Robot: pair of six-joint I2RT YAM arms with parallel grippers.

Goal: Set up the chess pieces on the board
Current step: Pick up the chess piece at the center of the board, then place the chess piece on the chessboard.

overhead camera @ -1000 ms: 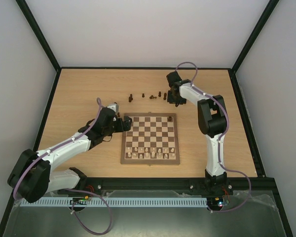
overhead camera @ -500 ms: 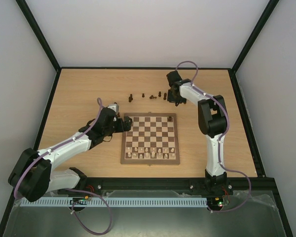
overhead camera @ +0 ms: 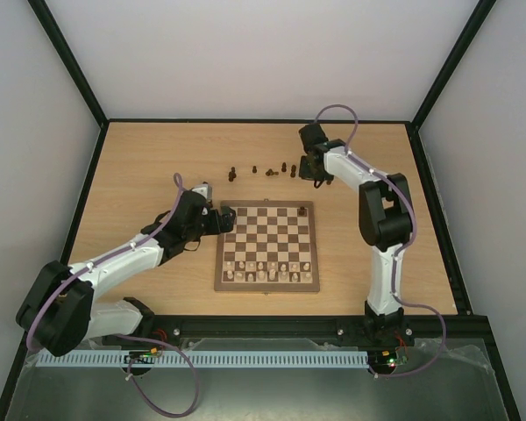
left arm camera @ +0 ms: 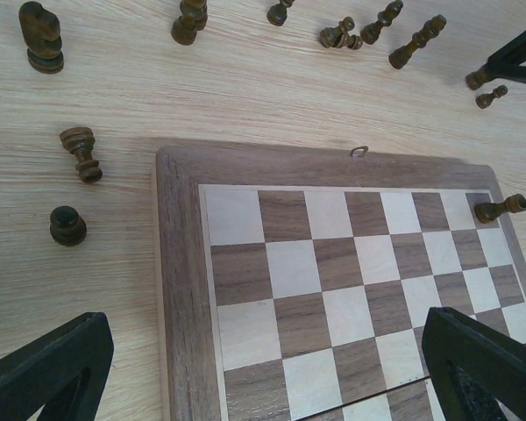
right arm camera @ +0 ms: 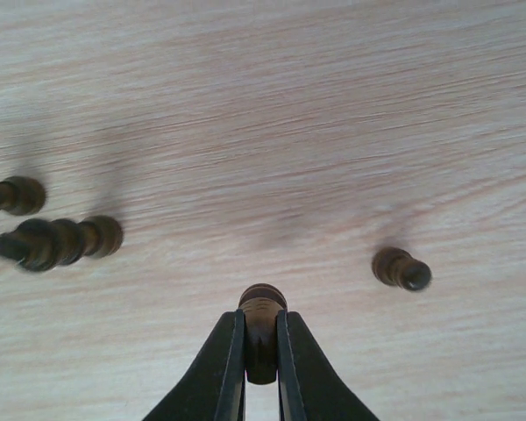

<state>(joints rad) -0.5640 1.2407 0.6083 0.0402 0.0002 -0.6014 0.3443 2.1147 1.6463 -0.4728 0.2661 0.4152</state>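
Chess piece sits pinched in right gripper, arm stretched beyond the board.

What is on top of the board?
One dark chess piece on the far right corner square, pale pieces along the near edge. Other squares are bare; none is covered.

Board: square, dark brown and cream checks, mid-brown frame, flat on table. Dark brown chess pieces mostly off the board, strewn on table past its far edge. Off the far left corner: knight, rook, pawn. One corner piece on far right corner square. One held piece pinched between right hand fingers.
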